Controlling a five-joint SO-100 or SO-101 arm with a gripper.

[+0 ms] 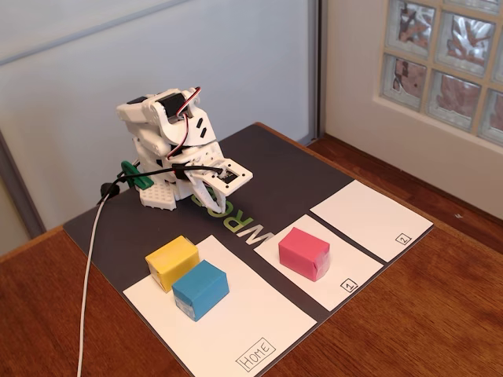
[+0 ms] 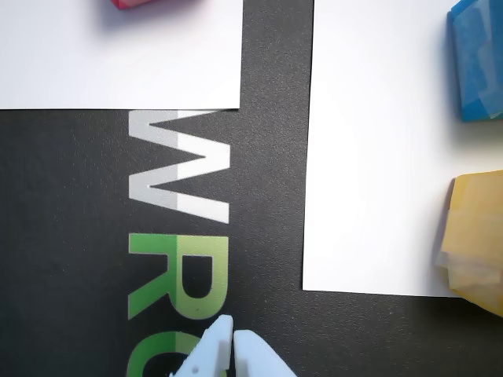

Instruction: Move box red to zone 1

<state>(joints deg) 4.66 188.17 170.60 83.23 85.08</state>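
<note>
- Fixed view: box red (image 1: 304, 253) sits on zone 1 (image 1: 357, 271), arm folded well apart. Looks light, paper-wrapped, prob crushable/slick; grip flat opposite sides, mid-height.
- Wrist view: end effector (image 2: 233, 339) tips together, empty; box red (image 2: 149, 3) only a sliver at top edge.

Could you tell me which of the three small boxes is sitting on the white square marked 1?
The red box; it sits alone on zone 1, while the yellow box and blue box sit together on the Home sheet.
</note>
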